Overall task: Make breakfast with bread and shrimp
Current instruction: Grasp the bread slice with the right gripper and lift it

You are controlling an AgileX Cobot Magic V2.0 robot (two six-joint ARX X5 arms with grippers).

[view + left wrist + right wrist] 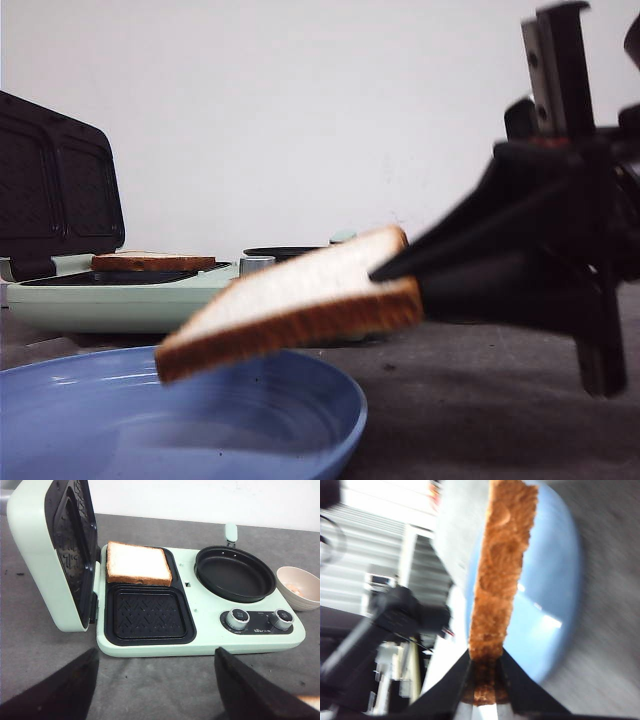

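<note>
Above the round blue plastic plate [300, 440], near the front of the grey counter [480, 420], I am holding one square slice of white bread [300, 300] in my right hand [400, 275]. Its black fingers [447, 690] are closing on one crust edge, one above and one below, with only the slice's thickness between them. The slice is hanging clear of the plate, tilting down toward my left, pale porous face up, golden-brown crust edge facing the front camera. From the right wrist view I am looking along that crust [502, 570], with the blue plate [550, 595] behind it.

My left hand [155, 690] is hovering over bare counter in front of the mint-green breakfast maker [200, 642]. Its two dark fingers [55, 690] are standing wide apart and gripping nothing.

The second slice of bread [138, 563] is lying flat in the far one of the two black ribbed grill trays; the near tray [147, 614] is bare. The ribbed lid [60, 550] is standing open, upright. A round black pan [235, 573] is sitting on the maker beside the trays, two silver knobs [237, 618] in front of it. Just beside the maker's far end a small pale bowl [300, 586] is holding something pinkish; I cannot tell what.
</note>
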